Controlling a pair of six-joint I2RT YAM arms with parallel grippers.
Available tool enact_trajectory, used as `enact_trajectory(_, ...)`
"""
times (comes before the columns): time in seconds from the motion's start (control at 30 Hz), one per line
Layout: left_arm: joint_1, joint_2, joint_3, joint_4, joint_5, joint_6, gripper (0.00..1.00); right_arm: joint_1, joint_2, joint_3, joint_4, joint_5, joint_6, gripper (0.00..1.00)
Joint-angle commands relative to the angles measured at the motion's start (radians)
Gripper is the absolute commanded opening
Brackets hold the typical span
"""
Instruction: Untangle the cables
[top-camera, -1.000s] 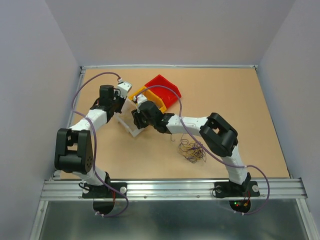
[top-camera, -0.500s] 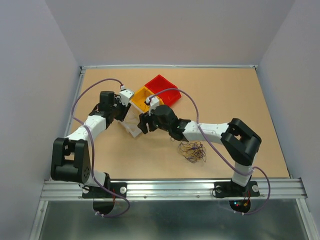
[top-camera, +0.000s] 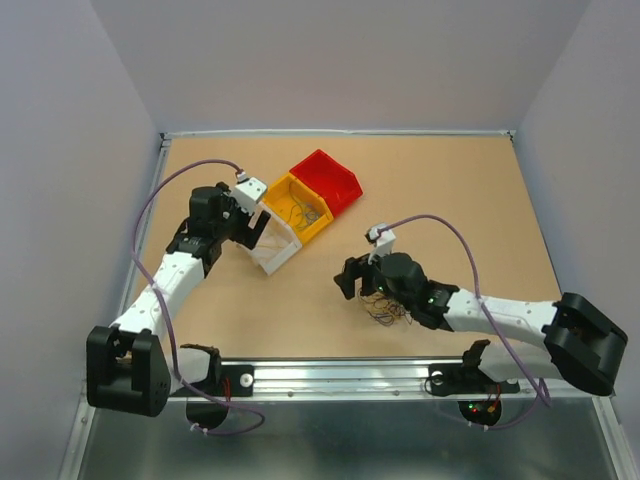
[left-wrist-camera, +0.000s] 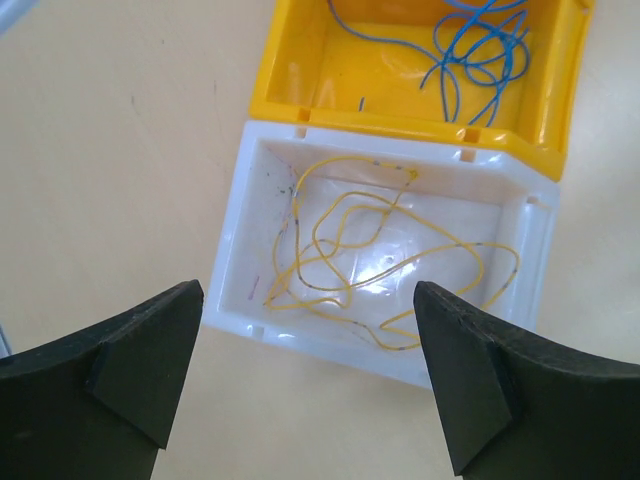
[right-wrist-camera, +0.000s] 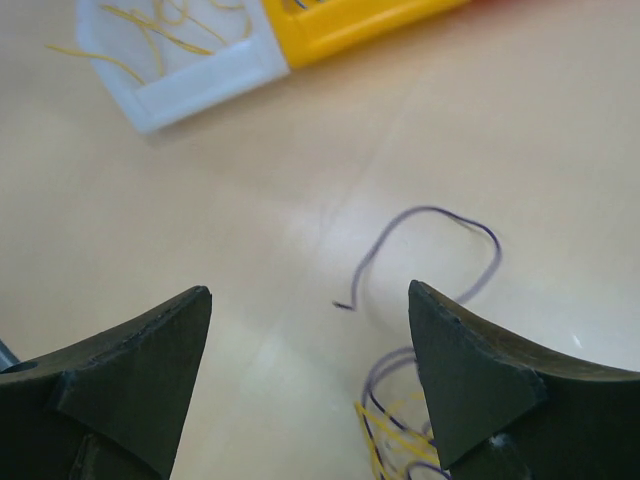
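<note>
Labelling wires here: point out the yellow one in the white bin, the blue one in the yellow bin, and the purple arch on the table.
yellow wire (left-wrist-camera: 352, 238): left wrist view, middle of loops.
blue wire (left-wrist-camera: 462, 62): left wrist view, crossing strands.
purple wire (right-wrist-camera: 432, 209): right wrist view, top of arch.

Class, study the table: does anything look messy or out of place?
Yes: the tangled cables lie loose on the table, outside any container, whereas the white bin and yellow bin each hold one sorted colour.

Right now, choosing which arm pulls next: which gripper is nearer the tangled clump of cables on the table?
Right. The right gripper hangs open at the edge of the clump; the left gripper is open over the white bin, well away.
</note>
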Motion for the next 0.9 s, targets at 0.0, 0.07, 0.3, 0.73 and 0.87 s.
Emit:
enact_trajectory(0.0,-0.16,-0.127,-0.024,0.042,-0.133,0.007,0.99,-0.002,-0.119,-0.122,-0.063,0.168,0.103,0.85)
enact_trajectory(0.07,-0.245,-0.205,-0.028,0.042,-0.19,0.016,0.99,-0.002,-0.199,-0.182,-0.093,0.223,0.161,0.85)
enact_trajectory(0.3,-0.59,-0.132,0.123,-0.016,-0.089,0.059,0.99,-0.004,-0.441,-0.269,-0.251,0.306,0.347,0.86)
enact_trajectory(0.73,-0.762,0.258,0.152,0.352,-0.032,0.005,0.99,-0.002,-0.368,-0.015,-0.736,0.352,0.421,0.83)
enact_trajectory(0.87,-0.759,0.261,0.052,0.403,-0.038,0.033,0.99,-0.002,-0.163,0.048,-0.722,0.302,0.366,0.75)
